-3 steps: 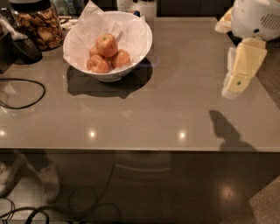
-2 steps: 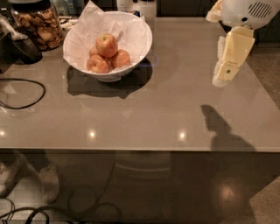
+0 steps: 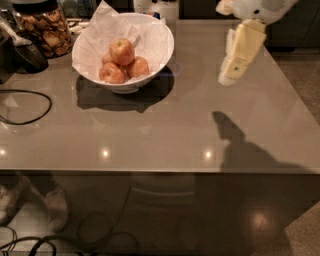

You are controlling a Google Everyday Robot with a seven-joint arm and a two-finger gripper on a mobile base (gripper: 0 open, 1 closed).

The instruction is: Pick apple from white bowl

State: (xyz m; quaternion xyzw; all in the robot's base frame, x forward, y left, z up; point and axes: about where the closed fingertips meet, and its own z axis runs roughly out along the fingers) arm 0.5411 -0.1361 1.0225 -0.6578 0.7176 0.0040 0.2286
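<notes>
The white bowl (image 3: pixel 159 47) stands at the back left of the grey table, lined with crumpled white paper. It holds four apples. The apple (image 3: pixel 122 51) with red streaks and a paler yellowish top sits highest on the pile, above three more evenly orange-red apples (image 3: pixel 112 73). My gripper (image 3: pixel 227 76) hangs in the air at the upper right, well to the right of the bowl and above the tabletop, pointing down. It holds nothing that I can see.
A glass cookie jar (image 3: pixel 42 27) stands at the back left. A dark scoop-like object (image 3: pixel 27 55) lies beside it. A black cable (image 3: pixel 30 107) loops on the table's left side. White containers (image 3: pixel 160 7) stand behind the bowl. The table's front edge (image 3: pixel 150 172) is near.
My gripper has moved left toward the bowl and slightly up. The bowl and apples have not moved.
</notes>
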